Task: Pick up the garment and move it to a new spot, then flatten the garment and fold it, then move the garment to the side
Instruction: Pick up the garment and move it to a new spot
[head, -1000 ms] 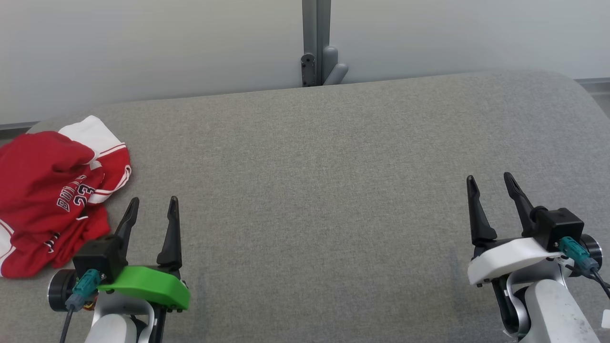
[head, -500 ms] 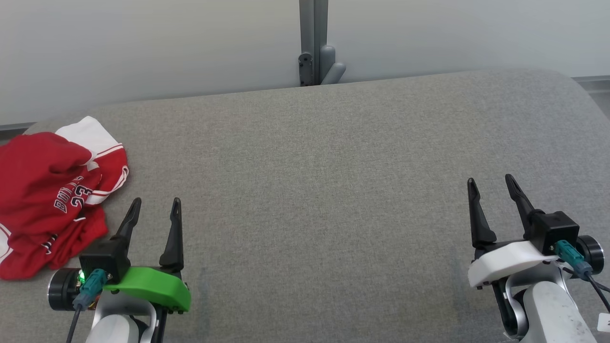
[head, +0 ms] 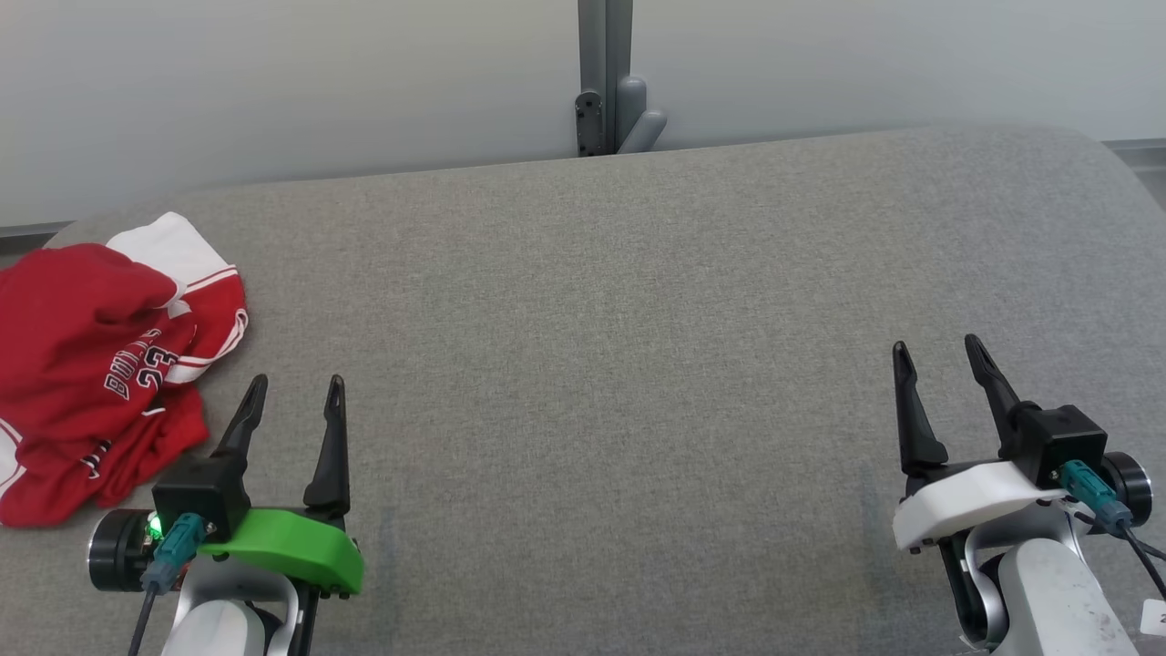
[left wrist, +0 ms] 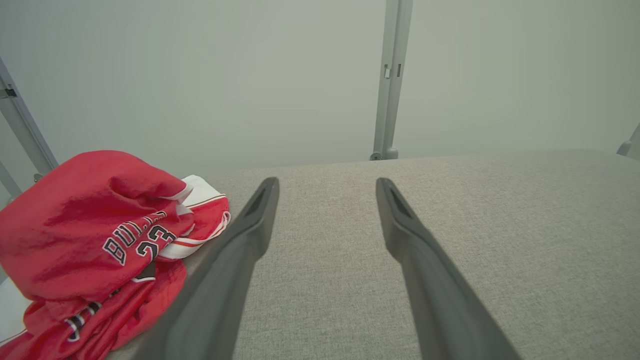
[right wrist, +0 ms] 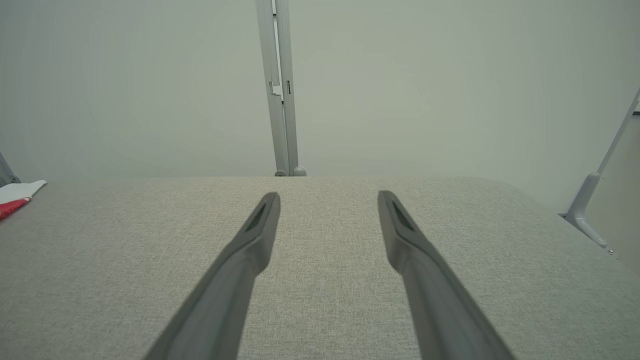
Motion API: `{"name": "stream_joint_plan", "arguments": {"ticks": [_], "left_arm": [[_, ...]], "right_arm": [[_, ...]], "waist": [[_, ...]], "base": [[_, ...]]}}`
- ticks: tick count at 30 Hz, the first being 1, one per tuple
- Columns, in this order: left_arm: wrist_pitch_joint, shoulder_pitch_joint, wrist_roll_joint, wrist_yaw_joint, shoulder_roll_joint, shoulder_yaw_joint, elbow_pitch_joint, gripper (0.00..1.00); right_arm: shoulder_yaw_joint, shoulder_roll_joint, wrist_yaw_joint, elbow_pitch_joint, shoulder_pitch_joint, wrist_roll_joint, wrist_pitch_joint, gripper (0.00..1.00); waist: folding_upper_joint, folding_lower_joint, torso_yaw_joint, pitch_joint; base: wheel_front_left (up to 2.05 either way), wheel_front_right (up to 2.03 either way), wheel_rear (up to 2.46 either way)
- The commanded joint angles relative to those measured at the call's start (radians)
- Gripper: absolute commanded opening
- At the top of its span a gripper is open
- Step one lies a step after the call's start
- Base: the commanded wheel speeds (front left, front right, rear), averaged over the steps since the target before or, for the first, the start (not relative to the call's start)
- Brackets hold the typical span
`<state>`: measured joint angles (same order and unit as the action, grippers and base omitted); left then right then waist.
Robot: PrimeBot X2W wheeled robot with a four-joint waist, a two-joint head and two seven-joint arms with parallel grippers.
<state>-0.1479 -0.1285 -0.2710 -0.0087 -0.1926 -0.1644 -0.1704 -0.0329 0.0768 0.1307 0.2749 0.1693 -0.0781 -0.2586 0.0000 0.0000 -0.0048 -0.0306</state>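
Note:
The garment (head: 100, 364) is a crumpled red jersey with white trim and the number 23, heaped at the far left of the grey fabric surface (head: 601, 346). My left gripper (head: 296, 384) stands open just right of the heap, nothing between its fingers. In the left wrist view the garment (left wrist: 95, 235) lies left of the left finger (left wrist: 250, 230), apart from it. My right gripper (head: 938, 346) is open at the lower right, far from the garment. A sliver of the garment (right wrist: 15, 197) shows at the left edge of the right wrist view, where the gripper (right wrist: 327, 197) is empty.
A grey post with a bracket (head: 606, 82) stands behind the surface against a pale wall. The surface's rounded far edge (head: 820, 141) runs across the head view. A slanted metal support (right wrist: 600, 185) stands at the right.
The head camera shifted slightly, so the whole picture moved a little. Both grippers stay open and keep their places relative to the garment.

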Motion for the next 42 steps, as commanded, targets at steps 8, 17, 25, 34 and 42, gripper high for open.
{"name": "stream_joint_plan", "arguments": {"ticks": [8,17,25,34,42], "left_arm": [[-0.008,0.005,-0.017,0.009,-0.006,-0.002,0.001,1.00],[-0.021,-0.021,-0.032,0.018,-0.003,0.009,-0.006,1.00],[-0.035,-0.038,-0.046,0.027,-0.017,0.031,-0.011,1.00],[-0.045,-0.027,-0.067,0.043,-0.026,0.051,-0.005,1.00],[-0.043,-0.019,-0.074,0.045,-0.035,0.048,0.003,1.00]], "right_arm": [[-0.009,-0.001,0.000,0.002,0.002,-0.015,-0.006,1.00],[-0.011,0.002,0.000,-0.018,0.005,-0.026,-0.001,1.00],[0.006,0.002,0.000,-0.044,0.007,-0.038,0.012,1.00],[0.033,-0.004,0.000,-0.044,0.019,-0.050,0.017,1.00],[0.028,-0.006,0.000,-0.033,0.017,-0.051,0.018,1.00]], "waist": [[0.0000,0.0000,0.013,-0.003],[0.0000,0.0000,0.081,-0.005],[0.0000,0.0000,0.233,-0.009],[0.0000,0.0000,0.398,-0.013],[0.0000,0.0000,0.449,-0.010]], "base": [[0.00,0.00,0.00],[0.00,0.00,0.00],[0.00,0.00,0.00],[0.00,0.00,0.00],[0.00,0.00,0.00]]}}
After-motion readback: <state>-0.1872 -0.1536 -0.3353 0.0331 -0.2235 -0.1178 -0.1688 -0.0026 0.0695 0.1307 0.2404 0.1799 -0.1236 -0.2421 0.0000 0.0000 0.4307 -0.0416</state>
